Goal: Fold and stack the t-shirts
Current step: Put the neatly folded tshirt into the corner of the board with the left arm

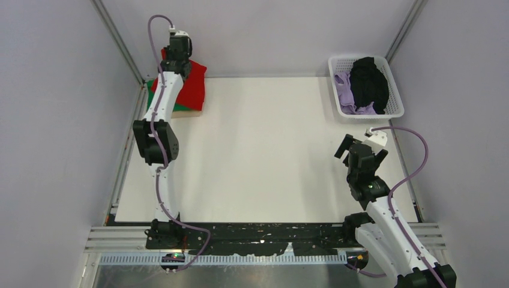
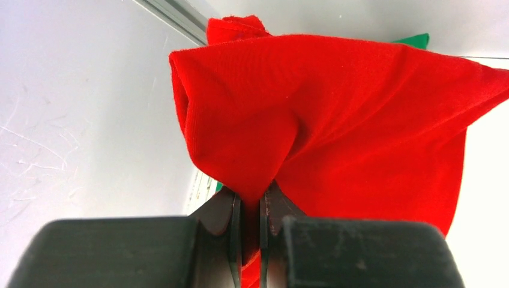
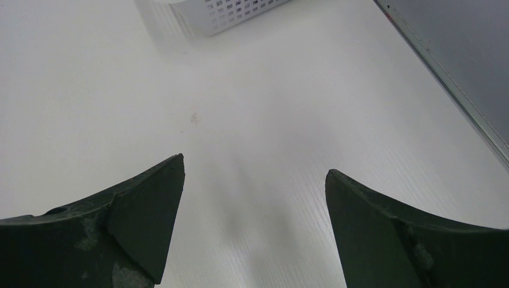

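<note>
The bright red t-shirt (image 1: 191, 89) hangs folded from my left gripper at the table's far left corner, over a green t-shirt (image 1: 180, 107) with a tan one (image 1: 187, 112) showing as a thin strip under it. My left gripper (image 1: 177, 65) is over that stack, shut on a pinched fold of the red t-shirt (image 2: 336, 114); a green edge (image 2: 415, 41) peeks behind it. My right gripper (image 1: 361, 154) hovers open and empty over bare table at the right, its fingers (image 3: 144, 210) wide apart.
A white plastic basket (image 1: 394, 111) at the far right holds a black garment (image 1: 369, 83) and a lavender one (image 1: 345, 93); its corner shows in the right wrist view (image 3: 234, 12). Enclosure walls and metal rails border the white table (image 1: 264, 156).
</note>
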